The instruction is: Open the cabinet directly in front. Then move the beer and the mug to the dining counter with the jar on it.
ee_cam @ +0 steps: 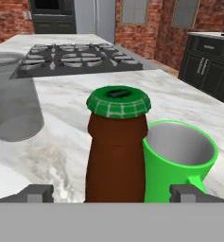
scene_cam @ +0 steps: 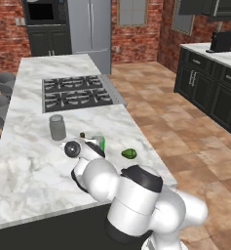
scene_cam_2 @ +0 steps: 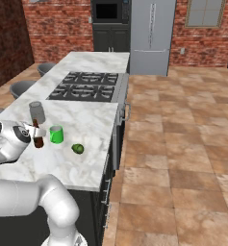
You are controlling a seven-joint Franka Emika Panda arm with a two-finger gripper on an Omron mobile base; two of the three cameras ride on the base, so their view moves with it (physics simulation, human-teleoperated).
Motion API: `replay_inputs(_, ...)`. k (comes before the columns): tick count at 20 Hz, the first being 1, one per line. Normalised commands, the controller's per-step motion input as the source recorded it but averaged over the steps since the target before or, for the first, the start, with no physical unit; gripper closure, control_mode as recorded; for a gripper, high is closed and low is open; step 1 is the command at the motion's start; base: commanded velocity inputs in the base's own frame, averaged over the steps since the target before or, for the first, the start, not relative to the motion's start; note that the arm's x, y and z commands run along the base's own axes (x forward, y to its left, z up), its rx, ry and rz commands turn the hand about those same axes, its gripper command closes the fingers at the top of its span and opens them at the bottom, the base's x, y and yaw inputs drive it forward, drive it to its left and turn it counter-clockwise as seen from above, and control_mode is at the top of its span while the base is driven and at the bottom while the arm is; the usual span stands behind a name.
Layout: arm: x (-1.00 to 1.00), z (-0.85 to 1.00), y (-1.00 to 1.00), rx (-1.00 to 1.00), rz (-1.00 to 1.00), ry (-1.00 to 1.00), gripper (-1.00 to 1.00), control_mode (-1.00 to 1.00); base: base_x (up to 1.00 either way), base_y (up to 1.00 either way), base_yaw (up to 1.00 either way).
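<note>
Beer bottle (ee_cam: 117, 151) is standing upright on the marble desk (scene_cam: 34, 161), brown glass with a green crown cap, sitting between the two finger tips (ee_cam: 36, 193) of the pincer (ee_cam: 114, 194). The tips are standing wide to either side of the bottle with clear gaps showing, so the pincer is released, not gripping.

Green mug (ee_cam: 177, 158) is standing upright just beside the bottle, looking to be touching it in the hand view, its pale grey inside showing and its handle pointing toward the camera. In the right base view the mug (scene_cam_2: 56, 134) is sitting just right of the bottle (scene_cam_2: 37, 136), with the pincer (scene_cam_2: 30, 129) reaching in at the bottle's neck from the left.

Grey translucent jar (scene_cam_2: 37, 112) is standing near, farther along the desk toward the black gas cooktop (scene_cam: 75, 92). A small green rounded thing (scene_cam_2: 78, 148) is lying on the marble near the mug, toward the desk's edge; what it is I cannot tell.

Grey stools (scene_cam: 4, 82) are lining the far side of the desk.
</note>
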Motion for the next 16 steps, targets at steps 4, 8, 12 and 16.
replay_inputs(4,0.0,0.06,0.02,0.0,0.0,0.0,-1.0,-1.0,0.0,0.0,0.0)
replay_inputs(8,-0.01,0.55,0.11,0.0,0.0,0.0,-1.0,-1.0,0.0,0.0,0.0)
replay_inputs(12,-0.01,0.54,0.12,0.0,0.0,0.0,-1.0,-1.0,0.0,0.0,0.0)
replay_inputs(16,0.0,0.78,0.02,0.0,-0.05,0.0,-1.0,-1.0,0.0,0.0,0.0)
